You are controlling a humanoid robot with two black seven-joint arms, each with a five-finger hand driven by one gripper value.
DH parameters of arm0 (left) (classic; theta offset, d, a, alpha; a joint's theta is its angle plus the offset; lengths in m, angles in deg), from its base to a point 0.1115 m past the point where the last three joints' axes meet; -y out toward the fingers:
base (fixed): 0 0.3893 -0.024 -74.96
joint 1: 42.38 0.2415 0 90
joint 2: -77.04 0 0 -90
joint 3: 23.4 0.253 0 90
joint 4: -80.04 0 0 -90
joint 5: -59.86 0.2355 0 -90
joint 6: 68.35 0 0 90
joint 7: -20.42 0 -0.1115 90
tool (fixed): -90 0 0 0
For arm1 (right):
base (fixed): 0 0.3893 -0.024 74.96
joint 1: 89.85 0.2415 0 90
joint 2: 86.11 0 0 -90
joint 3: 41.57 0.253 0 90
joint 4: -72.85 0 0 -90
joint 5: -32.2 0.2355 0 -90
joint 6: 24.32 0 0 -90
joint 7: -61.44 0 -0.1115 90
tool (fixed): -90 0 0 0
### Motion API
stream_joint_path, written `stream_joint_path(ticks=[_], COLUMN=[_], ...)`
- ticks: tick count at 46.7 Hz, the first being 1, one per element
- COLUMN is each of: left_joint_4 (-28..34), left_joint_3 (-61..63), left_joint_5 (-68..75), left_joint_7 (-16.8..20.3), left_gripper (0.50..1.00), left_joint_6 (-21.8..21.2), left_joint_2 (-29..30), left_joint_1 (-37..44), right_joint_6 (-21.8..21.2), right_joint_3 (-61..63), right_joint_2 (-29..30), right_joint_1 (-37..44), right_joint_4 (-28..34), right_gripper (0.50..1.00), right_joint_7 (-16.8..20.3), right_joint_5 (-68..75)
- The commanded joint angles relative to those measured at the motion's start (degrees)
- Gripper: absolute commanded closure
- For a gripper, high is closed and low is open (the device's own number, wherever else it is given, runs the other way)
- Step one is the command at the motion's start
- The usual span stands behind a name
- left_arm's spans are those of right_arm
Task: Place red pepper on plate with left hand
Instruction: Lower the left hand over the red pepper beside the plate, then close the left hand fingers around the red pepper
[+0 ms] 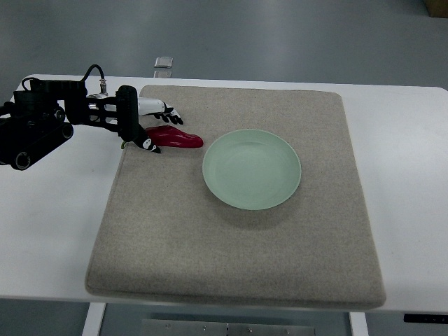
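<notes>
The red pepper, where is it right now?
In the top view, the red pepper lies on the beige mat, left of the green plate, at the fingers of the left hand.

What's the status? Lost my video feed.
Left hand at the pepper, fingers around its near end, grip unconfirmed. Pepper on the mat, left of the empty plate. Path clear. Right hand out of view.

pepper [176, 137]: glossy deep red
plate [252, 169]: pale mint green, plain
mat [238, 231]: beige-grey, faintly speckled felt
table [49, 231]: plain white
left hand [150, 126]: black frame, white fingers with black tips
floor [280, 35]: dull grey-blue
</notes>
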Motion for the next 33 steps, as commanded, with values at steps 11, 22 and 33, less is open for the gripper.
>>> stream_joint_path(ticks=[11,22,33], left_joint_4=[0.01,0.01,0.09], left_joint_3=[0.00,0.00,0.00], left_joint_5=[0.05,0.05,-0.04], left_joint_7=[-0.07,-0.07,0.02], left_gripper=[0.767,0.836,0.909], left_joint_6=[0.00,0.00,0.00], left_joint_2=[-0.75,-0.75,-0.40], left_joint_1=[0.08,0.17,-0.09], right_joint_6=[0.00,0.00,0.00], right_joint_3=[0.00,0.00,0.00], right_joint_2=[0.00,0.00,0.00], right_joint_1=[0.00,0.00,0.00], right_joint_4=[0.00,0.00,0.00], right_gripper=[0.572,0.572,0.572], right_joint_7=[0.00,0.00,0.00], right_joint_5=[0.00,0.00,0.00])
